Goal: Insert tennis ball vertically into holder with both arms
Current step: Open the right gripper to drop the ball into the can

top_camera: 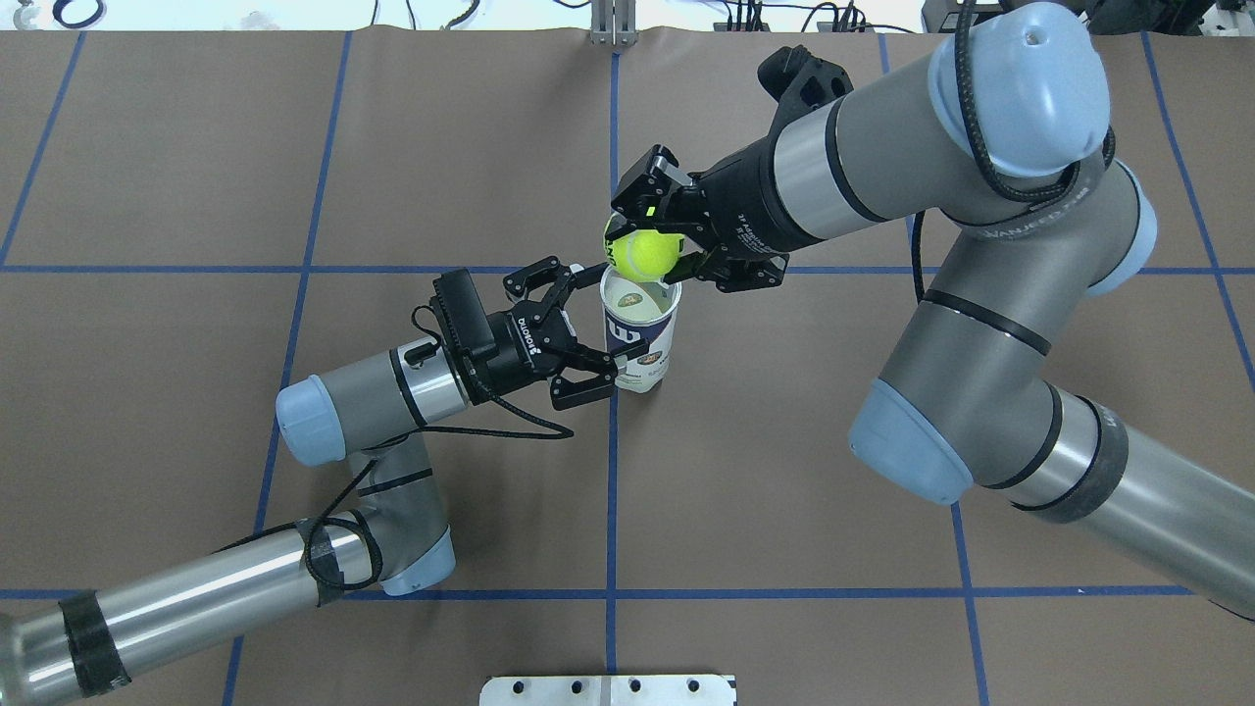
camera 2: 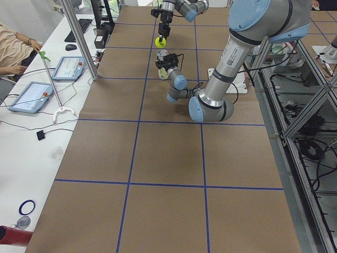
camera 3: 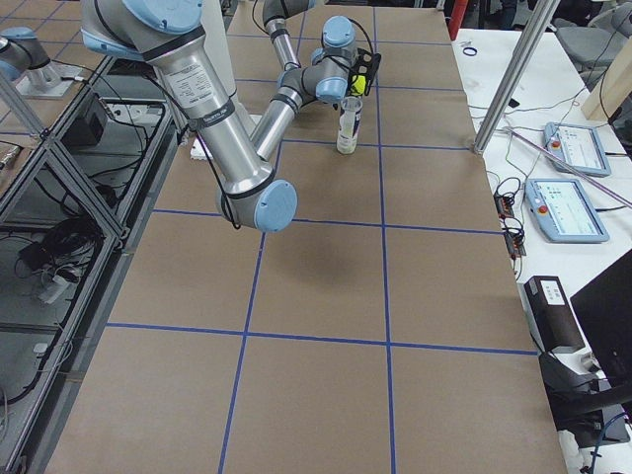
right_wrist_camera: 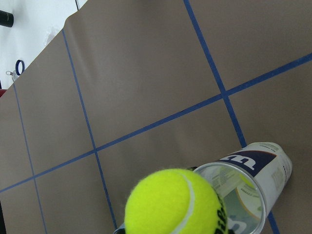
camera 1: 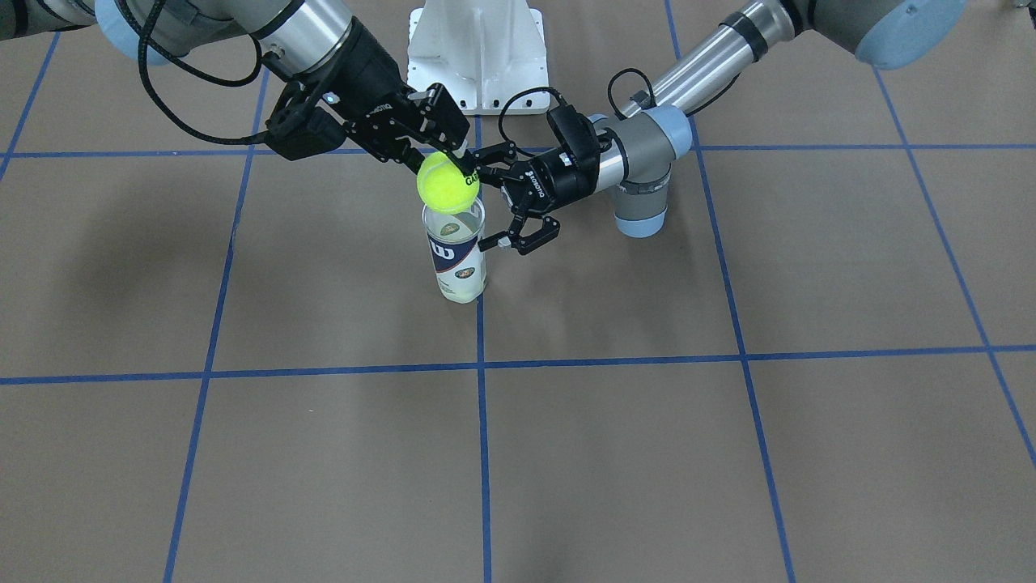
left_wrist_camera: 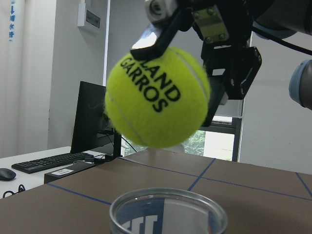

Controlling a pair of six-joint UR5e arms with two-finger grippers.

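- While the upright clear plastic cylindrical holder with its white and navy label [camera 1: 458, 263] stands on the brown table marked with blue tape lines [camera 1: 728, 453], the fuzzy neon yellow-green tennis ball with black lettering [camera 1: 446, 185] hangs just above its open mouth.
- The left wrist view shows the ball clear of the holder's plastic rim, with a gap between them.
- The right arm's black two-finger gripper [camera 1: 437, 164] reaches in from above, and its jaws are clamped on the ball, one finger on either side.
- The left arm's black gripper [top_camera: 592, 328] lies low and level just beside the holder, at label height.
- Its jaws are spread wide apart and grip nothing; whether a fingertip touches the holder's wall cannot be told.
- The holder sits close to a crossing of two blue lines.
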